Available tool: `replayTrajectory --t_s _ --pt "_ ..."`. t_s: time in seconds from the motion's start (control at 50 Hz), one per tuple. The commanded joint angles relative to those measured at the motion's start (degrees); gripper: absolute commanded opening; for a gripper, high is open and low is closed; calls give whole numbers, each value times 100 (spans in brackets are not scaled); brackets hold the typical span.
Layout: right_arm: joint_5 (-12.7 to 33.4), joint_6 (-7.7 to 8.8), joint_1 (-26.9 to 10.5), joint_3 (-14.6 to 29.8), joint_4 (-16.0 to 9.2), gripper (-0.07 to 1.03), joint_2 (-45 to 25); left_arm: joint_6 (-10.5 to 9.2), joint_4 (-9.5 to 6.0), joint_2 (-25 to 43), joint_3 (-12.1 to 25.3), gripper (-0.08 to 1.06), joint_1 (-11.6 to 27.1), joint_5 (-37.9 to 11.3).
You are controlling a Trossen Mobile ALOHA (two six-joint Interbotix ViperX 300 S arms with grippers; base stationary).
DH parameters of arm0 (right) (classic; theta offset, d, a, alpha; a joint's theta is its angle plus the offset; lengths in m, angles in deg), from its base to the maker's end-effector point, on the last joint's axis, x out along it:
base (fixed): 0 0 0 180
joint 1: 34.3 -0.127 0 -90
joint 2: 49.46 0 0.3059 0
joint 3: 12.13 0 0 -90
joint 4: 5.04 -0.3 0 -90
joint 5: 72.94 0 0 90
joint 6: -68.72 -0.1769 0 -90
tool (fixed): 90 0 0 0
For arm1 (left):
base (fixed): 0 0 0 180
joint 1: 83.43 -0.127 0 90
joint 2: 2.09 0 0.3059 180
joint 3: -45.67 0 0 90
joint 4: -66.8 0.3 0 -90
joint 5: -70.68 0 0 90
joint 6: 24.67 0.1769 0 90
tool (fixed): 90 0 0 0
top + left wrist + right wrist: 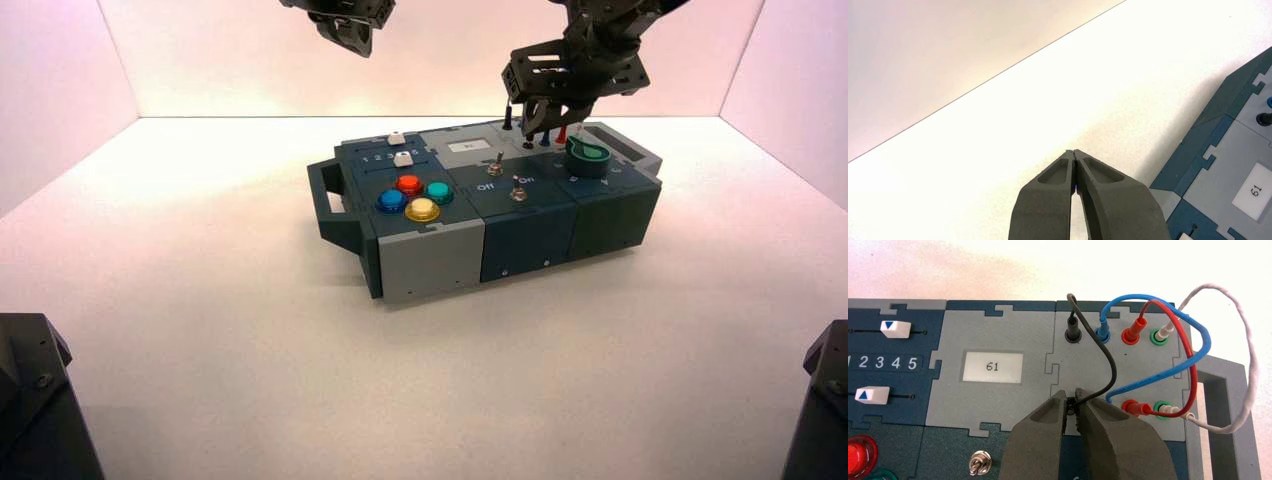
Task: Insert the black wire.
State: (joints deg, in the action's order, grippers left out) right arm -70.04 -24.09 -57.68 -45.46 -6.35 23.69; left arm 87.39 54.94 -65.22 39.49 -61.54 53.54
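The black wire [1112,365] is a thin dark lead. One slim black plug [1071,332] stands in the far-row socket of the grey panel, beside the blue plug. From there the lead curves down to its other plug, which sits pinched between my right gripper's [1071,399] fingertips at the near row, left of the red plug [1131,407]. The fingers hide whether its pin sits in a socket. From above, the right gripper [540,112] hangs over the box's [520,235] back right corner. My left gripper [1074,152] is shut on nothing and parked high at the back [350,35].
Blue [1148,382], red [1189,350] and white [1248,365] leads loop over the same panel. A small display [992,367] reads 61. Two white sliders [895,328], toggle switches [517,190], coloured buttons [410,185] and a green knob [588,153] share the box top.
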Motion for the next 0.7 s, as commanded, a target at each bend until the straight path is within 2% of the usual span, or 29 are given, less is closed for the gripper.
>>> replayTrajectory --t_s 0.02,0.7 --pt "167 -9 -88 132 0 -2 -62 -9 0 -281 167 -3 -44 53" --pt "571 -9 -88 536 9 -2 -483 -9 0 -387 290 -3 -44 53"
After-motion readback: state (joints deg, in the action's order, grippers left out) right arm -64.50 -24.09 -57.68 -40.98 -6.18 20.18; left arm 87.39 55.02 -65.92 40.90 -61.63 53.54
